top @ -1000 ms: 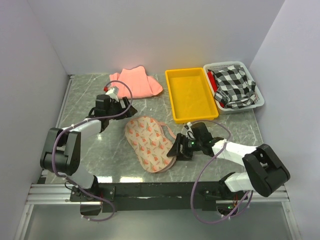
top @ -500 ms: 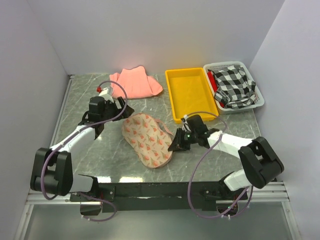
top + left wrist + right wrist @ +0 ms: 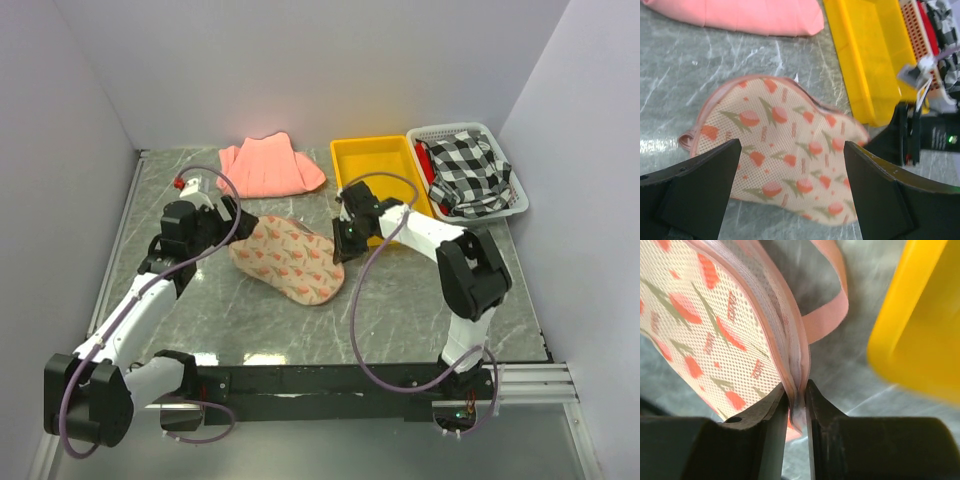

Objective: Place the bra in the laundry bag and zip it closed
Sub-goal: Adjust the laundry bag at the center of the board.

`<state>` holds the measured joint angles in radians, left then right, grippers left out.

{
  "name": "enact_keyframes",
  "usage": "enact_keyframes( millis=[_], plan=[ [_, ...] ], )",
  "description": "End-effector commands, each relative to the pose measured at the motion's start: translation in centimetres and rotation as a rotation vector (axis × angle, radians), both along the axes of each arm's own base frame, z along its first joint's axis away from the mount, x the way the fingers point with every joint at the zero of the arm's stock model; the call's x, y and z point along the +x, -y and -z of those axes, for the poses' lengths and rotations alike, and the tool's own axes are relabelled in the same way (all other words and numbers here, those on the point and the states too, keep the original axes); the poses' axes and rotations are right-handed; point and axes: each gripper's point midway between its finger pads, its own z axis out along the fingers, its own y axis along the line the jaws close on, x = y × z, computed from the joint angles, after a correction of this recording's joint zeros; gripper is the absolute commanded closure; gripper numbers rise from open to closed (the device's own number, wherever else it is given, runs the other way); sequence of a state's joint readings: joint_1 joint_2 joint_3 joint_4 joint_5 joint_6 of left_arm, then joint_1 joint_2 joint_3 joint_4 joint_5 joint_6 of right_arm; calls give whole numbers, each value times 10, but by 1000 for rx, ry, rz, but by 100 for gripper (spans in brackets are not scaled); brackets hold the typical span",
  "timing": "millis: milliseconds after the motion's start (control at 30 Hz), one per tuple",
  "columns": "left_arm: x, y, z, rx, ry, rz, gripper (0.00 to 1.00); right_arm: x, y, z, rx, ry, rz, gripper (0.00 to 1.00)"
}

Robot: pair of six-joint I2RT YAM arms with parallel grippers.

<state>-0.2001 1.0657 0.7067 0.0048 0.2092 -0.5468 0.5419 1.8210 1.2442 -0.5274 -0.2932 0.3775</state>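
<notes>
Figure: Right gripper (image 3: pixel 796 390) pinching the laundry bag (image 3: pixel 287 258) by its pink zip edge.
Left gripper (image 3: pixel 792 150) spread wide, near the bag's opposite end on the counter (image 3: pixel 400 320).

**Sam:** What is the left arm doing?

**Mia:** It starts low on the near left side and stretches forward. The left gripper (image 3: pixel 238 216) points to the right. Its two fingers (image 3: pixel 705 185) stand wide apart.

**Sam:** And the right arm?

**Mia:** It goes up from its base, bends, and reaches over to the left. The right gripper (image 3: pixel 338 250) tips down. Its fingers (image 3: pixel 765 435) are squeezed almost together, pinching the pink edge of the laundry bag (image 3: pixel 715 330).

**Sam:** Do the two grippers touch?

**Mia:** No. They face each other but stay apart.
</notes>
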Motion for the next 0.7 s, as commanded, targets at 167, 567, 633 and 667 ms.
enact_keyframes(
  millis=[167,567,633,667],
  plan=[
    [-11,-7,14,14,-51,-66,9,56,-1,-20,-196,135,-124,66],
    [-5,-32,16,20,-50,-227,6,100,-25,-48,-159,240,-100,55],
    [0,-34,30,41,-97,-248,6,99,-24,-66,-133,276,-78,48],
    [2,-34,34,44,-107,-252,5,100,-23,-74,-129,291,-68,34]
  ],
)
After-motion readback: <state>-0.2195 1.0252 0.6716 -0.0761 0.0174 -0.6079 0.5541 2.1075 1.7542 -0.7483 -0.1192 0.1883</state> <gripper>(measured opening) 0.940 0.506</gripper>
